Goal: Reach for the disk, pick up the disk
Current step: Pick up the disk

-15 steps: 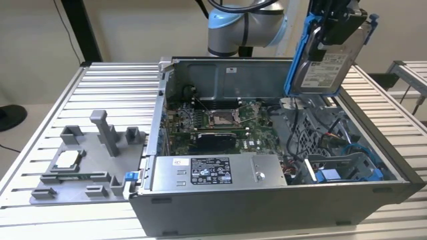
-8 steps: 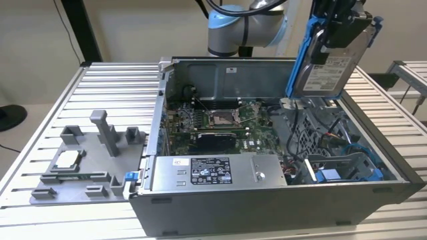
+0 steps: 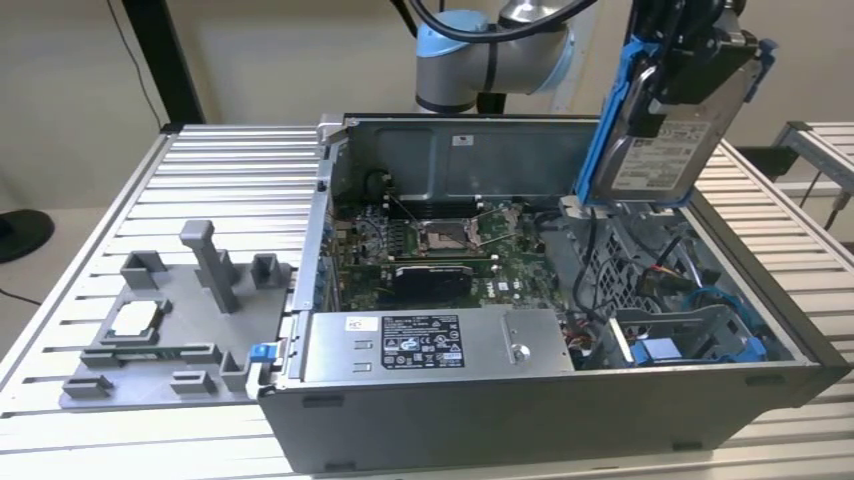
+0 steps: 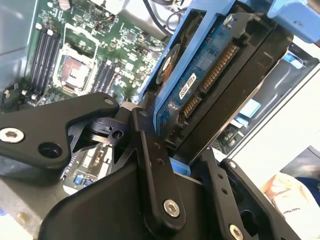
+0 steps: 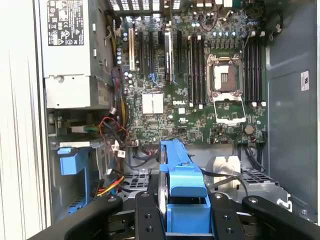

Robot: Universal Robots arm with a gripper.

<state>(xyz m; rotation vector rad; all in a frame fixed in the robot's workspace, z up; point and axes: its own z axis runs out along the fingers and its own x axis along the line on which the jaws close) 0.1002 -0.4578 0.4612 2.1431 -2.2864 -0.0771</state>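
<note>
We see the disk [image 3: 663, 130] clamped on edge between the jaws, which pinch it from both flat sides, its blue bracket [image 5: 182, 187] running out past their tips. It hangs lifted clear above the open computer case [image 3: 561, 400], over the drive-bay end, beside the motherboard.

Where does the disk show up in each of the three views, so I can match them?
Exterior view: the disk hangs upright in the gripper, above the open computer case.
Second wrist view: disk between the black fingers.
First wrist view: disk edge-on.
Shared landmark: the processor socket.
</note>
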